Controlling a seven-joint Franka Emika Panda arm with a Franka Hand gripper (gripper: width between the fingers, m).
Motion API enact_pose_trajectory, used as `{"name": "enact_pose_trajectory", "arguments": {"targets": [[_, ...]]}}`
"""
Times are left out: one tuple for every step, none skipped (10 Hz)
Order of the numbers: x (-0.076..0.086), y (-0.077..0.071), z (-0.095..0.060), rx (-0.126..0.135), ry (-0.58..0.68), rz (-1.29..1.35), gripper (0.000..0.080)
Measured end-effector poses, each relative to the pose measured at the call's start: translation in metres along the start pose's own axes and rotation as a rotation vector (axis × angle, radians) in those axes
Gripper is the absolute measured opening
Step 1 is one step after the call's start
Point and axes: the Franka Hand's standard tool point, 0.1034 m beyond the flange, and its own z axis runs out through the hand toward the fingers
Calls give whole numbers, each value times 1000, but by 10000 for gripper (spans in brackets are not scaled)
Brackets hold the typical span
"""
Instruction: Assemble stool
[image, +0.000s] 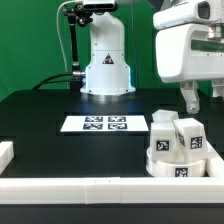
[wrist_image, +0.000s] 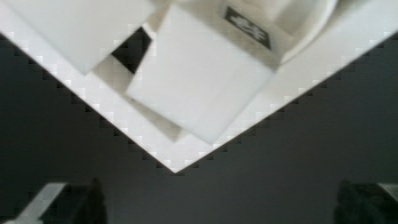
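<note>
On a black table (image: 40, 115), seen from the exterior view, the white Franka arm (image: 105, 55) rises from its base at the back and reaches over toward the exterior view's right. Its wrist and large white gripper housing hang above the front corner on that side, and the gripper (image: 198, 98) points straight down with its dark fingers (image: 186, 98) set wide apart, released and holding nothing. Just below it sit the stool parts: a round disc-shaped seat (image: 170, 166) lying flat, with small blocky legs (image: 178, 137) standing clustered on and beside it, all bearing black-and-white square tags. They rest in the corner formed by the white border rails (image: 90, 188). The marker board (image: 97, 124) lies flat near the table's middle, well apart from the stool parts.

Through the wrist view, looking down, the dark fingertips (wrist_image: 50, 200) show at both edges of the picture, wide apart, with bare dark table between them. Beyond them the rails meet in a white corner (wrist_image: 183, 160). Blocky white legs (wrist_image: 196, 80) lie inside that corner, one showing a tag (wrist_image: 247, 26).
</note>
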Motion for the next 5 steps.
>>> {"name": "enact_pose_trajectory", "arguments": {"targets": [[-1, -1, 2, -7, -10, -106, 649], [-1, -2, 4, -16, -28, -260, 649], [0, -2, 6, -23, -42, -383, 649], [1, -2, 8, -21, -61, -459, 649], [1, -2, 10, -19, -78, -551, 649]]}}
